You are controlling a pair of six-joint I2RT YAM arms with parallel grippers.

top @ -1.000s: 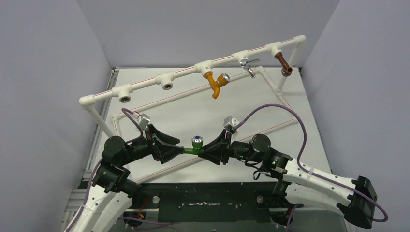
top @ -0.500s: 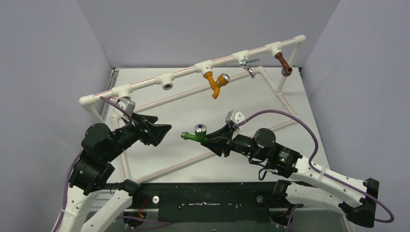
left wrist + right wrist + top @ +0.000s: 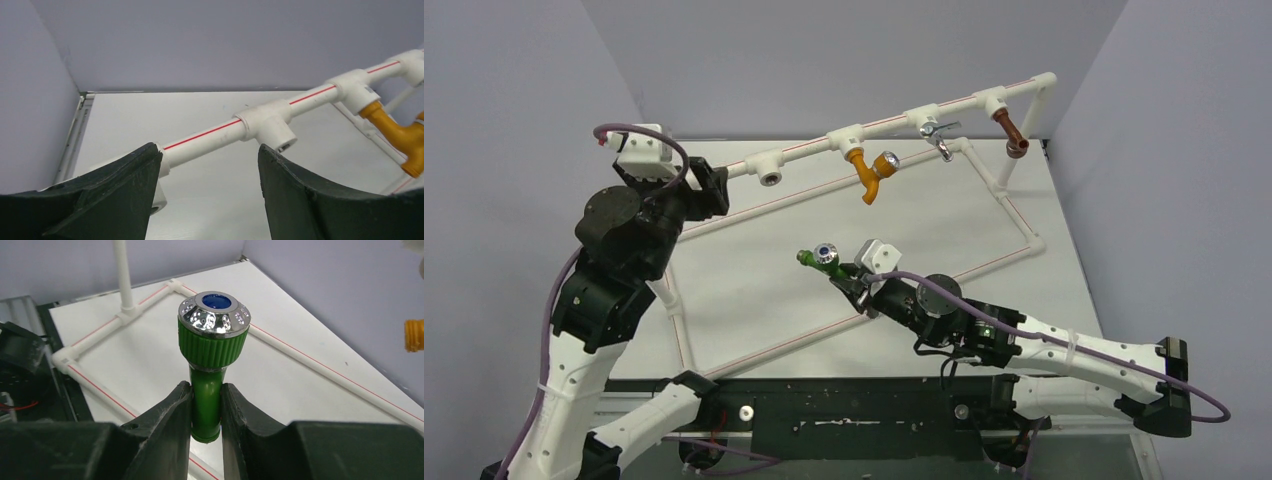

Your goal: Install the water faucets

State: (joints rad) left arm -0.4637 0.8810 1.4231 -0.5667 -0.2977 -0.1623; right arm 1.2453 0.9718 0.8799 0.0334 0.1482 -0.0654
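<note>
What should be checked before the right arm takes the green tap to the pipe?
1. Grip on tap: ok, right gripper shut on its stem.
2. State of left gripper: ok, open and empty by the pipe.
3. Free tee: ok, empty, left of the orange tap.
4. Closeness of tap to tee: not ok, well apart.
5. Thread lined up with tee: cannot tell.

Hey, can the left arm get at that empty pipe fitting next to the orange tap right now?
Probably yes. The left gripper is open and close to the rail, and the empty fitting sits just ahead with nothing between them.
</note>
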